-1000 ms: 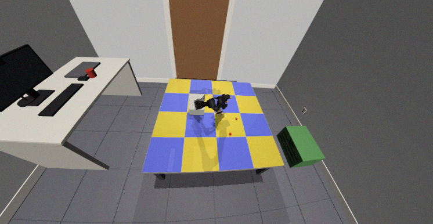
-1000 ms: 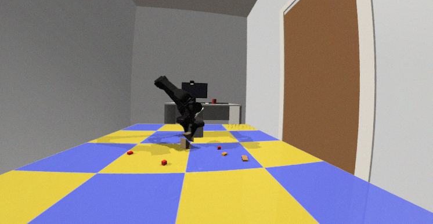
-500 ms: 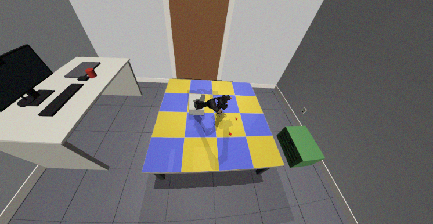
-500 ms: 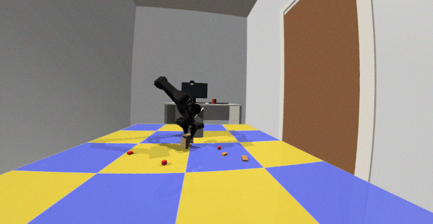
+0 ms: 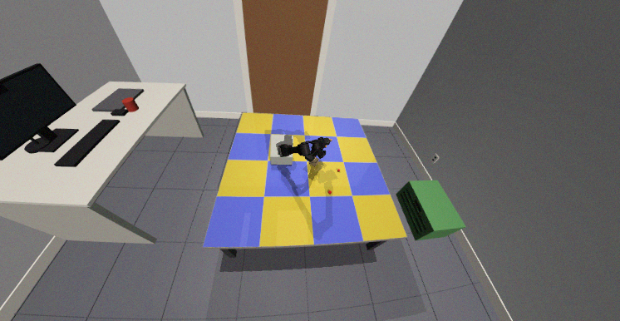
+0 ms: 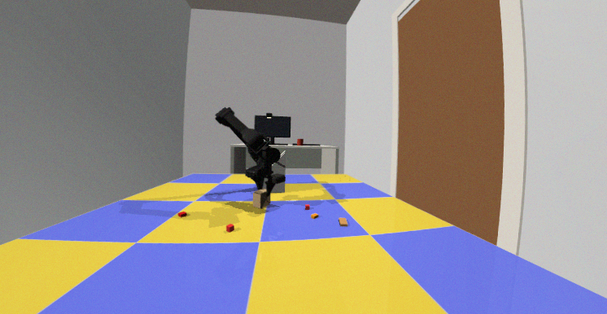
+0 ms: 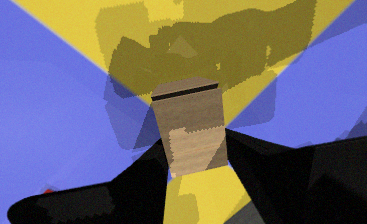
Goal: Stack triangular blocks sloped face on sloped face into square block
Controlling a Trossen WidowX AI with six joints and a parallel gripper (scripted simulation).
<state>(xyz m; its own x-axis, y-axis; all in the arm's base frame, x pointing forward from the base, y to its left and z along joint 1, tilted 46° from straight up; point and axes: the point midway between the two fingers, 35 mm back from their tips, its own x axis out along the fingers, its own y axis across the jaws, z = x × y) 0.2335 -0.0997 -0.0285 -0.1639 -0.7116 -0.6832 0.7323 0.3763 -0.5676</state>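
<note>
My gripper [image 6: 264,189] [image 7: 192,137] is shut on a wooden triangular block [image 7: 197,117], whose flat top faces the wrist camera. The other triangular block [image 7: 186,85] [image 6: 257,201] stands on the checkered table, largely hidden under the held one; only a thin strip of it shows past a narrow dark gap in the wrist view. In the exterior view the two look nearly like one square block, with a slight line near the top. Whether the sloped faces touch fully is hidden. In the top view the arm covers most of both blocks.
Small red pieces [image 5: 338,170] [image 5: 329,192] [image 6: 181,214] [image 6: 229,228] [image 6: 307,207] lie around the blocks. An orange piece [image 6: 314,215] and a flat tan-orange piece [image 6: 342,221] lie to the right in the exterior view. The arm's pale base [image 5: 281,160] stands behind.
</note>
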